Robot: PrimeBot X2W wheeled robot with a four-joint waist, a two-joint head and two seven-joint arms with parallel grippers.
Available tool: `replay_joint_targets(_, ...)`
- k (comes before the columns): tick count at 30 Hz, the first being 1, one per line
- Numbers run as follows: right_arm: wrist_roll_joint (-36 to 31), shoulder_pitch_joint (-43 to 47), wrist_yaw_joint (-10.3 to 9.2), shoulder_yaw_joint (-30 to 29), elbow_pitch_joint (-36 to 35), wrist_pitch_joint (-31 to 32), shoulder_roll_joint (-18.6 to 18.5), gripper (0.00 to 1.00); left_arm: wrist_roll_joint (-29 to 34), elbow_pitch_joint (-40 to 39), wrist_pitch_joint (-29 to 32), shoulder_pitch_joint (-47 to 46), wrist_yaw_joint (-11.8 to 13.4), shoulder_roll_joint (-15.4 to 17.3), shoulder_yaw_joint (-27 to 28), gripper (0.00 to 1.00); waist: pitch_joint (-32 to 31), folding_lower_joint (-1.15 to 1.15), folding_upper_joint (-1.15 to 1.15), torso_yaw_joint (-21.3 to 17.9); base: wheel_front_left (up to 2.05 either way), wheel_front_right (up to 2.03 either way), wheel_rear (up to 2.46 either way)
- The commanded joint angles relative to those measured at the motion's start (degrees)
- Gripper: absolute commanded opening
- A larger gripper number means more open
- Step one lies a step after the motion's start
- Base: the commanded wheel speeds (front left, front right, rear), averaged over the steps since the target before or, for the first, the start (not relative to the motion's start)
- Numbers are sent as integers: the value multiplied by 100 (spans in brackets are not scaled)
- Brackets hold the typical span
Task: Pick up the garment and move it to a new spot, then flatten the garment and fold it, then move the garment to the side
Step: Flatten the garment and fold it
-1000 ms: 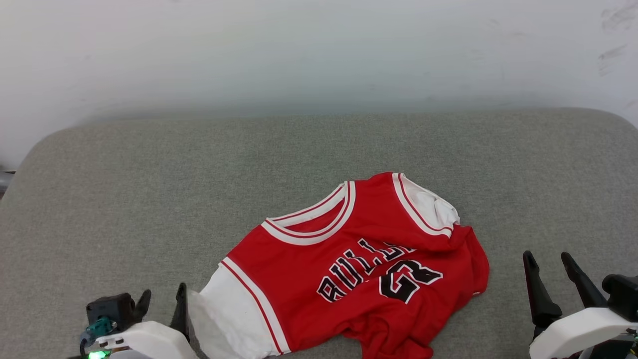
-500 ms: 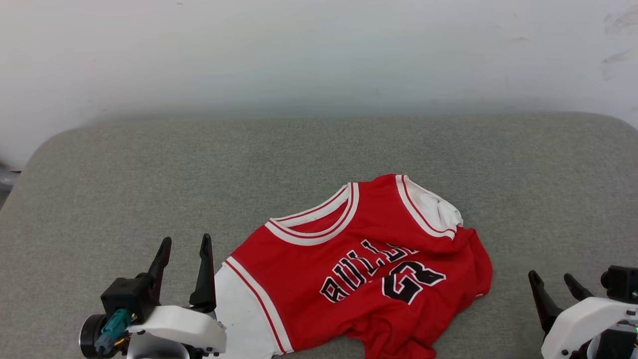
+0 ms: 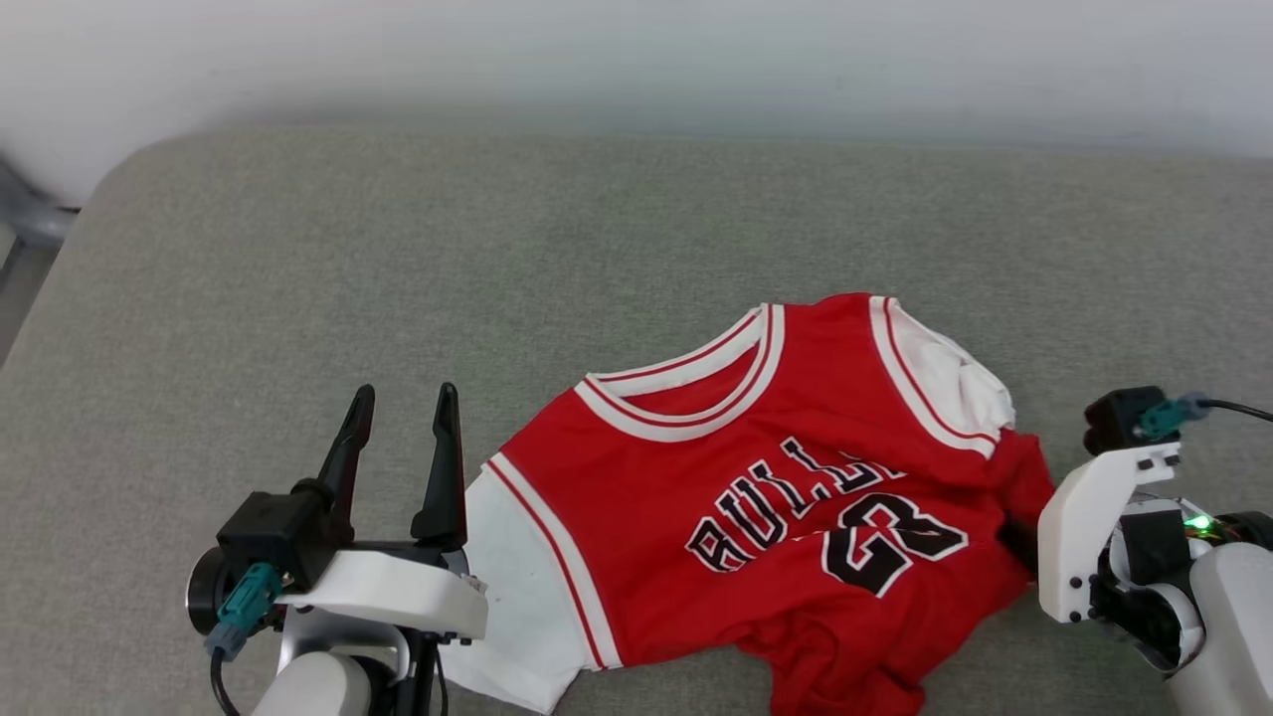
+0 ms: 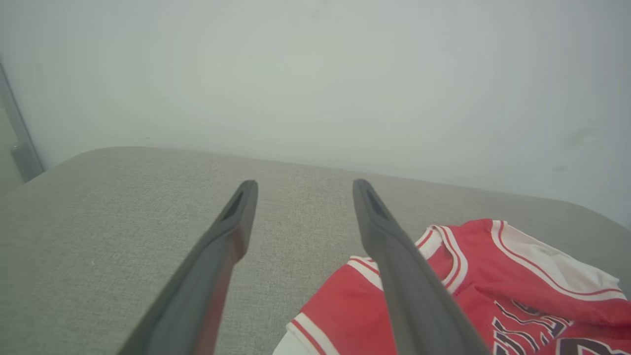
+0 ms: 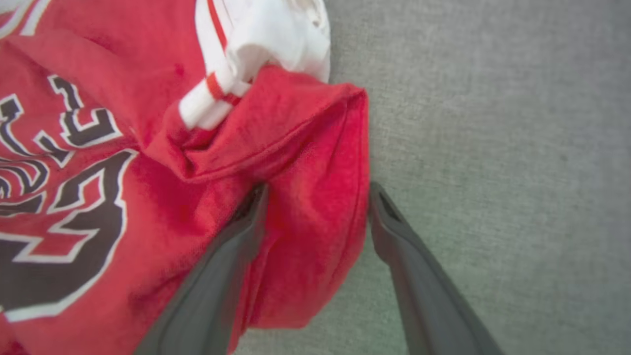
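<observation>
The garment (image 3: 776, 497), a red shirt with white sleeves and black "BULLS 23" lettering, lies rumpled on a grey cushion (image 3: 597, 229). My left gripper (image 3: 405, 393) stands open just left of the garment's white sleeve (image 3: 517, 587), fingers pointing away, nothing between them. In the left wrist view the left gripper (image 4: 304, 185) has the garment (image 4: 493, 276) to its right. My right gripper (image 5: 319, 190) points down, open, straddling the garment's (image 5: 148, 148) folded right edge: one finger on the red cloth, the other on the cushion. Its white wrist housing (image 3: 1089, 527) hides the fingers in the head view.
A pale wall (image 3: 636, 50) runs along the cushion's far side. The cushion's rounded left edge (image 3: 60, 278) drops off beside a grey pipe (image 3: 30, 214). Bare cushion stretches behind and to the left of the garment.
The head camera has tilted down and shifted. My left gripper has risen beside the white sleeve. My right gripper has moved in and turned down over the garment's right edge.
</observation>
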Motion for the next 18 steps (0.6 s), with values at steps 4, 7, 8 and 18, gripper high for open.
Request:
replay_joint_targets(4,300,-94,-3,430,713,717,-112,100,18,94,-74,-122,-49,-74,17,100,152,0,0,167,0,0,0)
replay_joint_targets(7,532,11,-2,489,954,1036,-38,14,19,138,-85,-112,-50,-87,32,100,152,0,0,171,0,0,0)
replay_joint_targets(8,571,31,-2,511,1007,1118,-22,0,18,156,-93,-100,-42,-89,48,100,143,0,0,157,0,0,0)
replay_joint_targets(18,745,246,-3,362,-124,421,-271,0,-11,305,-85,227,11,-23,113,100,-262,0,0,-234,0,0,0)
